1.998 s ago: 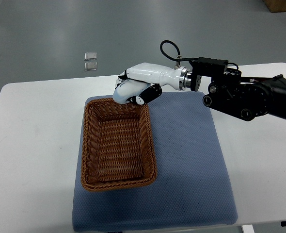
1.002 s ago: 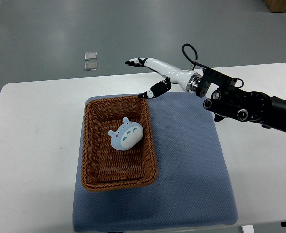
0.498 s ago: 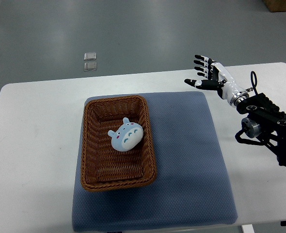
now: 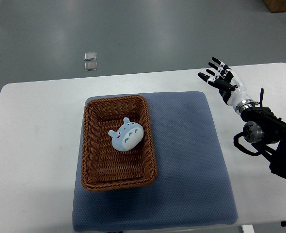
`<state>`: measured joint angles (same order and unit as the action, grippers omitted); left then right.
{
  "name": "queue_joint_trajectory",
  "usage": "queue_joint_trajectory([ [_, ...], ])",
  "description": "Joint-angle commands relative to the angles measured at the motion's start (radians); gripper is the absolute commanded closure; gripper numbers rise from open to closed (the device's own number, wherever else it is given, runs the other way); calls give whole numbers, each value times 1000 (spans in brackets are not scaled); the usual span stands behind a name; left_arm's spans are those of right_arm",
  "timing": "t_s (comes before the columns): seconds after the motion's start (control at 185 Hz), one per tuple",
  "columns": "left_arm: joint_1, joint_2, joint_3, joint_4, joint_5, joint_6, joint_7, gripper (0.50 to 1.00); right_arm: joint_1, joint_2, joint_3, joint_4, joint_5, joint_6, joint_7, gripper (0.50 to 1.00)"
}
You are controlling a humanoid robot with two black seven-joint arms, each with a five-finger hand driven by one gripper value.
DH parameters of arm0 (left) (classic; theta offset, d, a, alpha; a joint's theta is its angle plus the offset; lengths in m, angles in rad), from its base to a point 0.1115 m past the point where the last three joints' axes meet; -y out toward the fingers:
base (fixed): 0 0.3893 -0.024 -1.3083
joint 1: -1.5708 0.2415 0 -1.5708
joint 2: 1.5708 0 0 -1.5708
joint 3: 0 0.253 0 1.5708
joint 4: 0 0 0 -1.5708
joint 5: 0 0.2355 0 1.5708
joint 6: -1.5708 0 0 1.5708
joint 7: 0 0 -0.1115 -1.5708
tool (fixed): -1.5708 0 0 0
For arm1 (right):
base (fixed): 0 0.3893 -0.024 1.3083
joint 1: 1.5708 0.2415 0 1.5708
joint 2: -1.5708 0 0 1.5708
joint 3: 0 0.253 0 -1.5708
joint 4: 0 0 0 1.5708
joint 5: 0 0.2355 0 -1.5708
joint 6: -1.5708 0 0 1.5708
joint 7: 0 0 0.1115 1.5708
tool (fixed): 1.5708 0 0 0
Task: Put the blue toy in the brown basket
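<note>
A blue toy with a pale face lies inside the brown wicker basket, near its middle. The basket stands on the left half of a blue mat. My right hand is over the white table right of the mat's far corner, well apart from the basket. Its fingers are spread and it holds nothing. Its black arm comes in from the right edge. The left arm does not show.
The white table carries the mat. Two small clear squares lie on the grey floor beyond the table's far edge. A brown box corner shows at the top right.
The hand was shut on the toy over the basket's far rim. It let go, the toy dropped into the basket, and the open hand drew back to the right.
</note>
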<state>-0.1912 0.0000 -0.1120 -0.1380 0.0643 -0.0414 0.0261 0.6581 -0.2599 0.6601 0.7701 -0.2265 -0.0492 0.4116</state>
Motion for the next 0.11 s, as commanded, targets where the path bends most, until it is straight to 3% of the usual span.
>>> queue_joint_trajectory([
  [0.0,1,0,0,0,0,0,0,500,-3,4,0,0,-1,2,0,589],
  [0.103,1,0,0,0,0,0,0,500,-6,4,-4,0,-11,0,3,589],
])
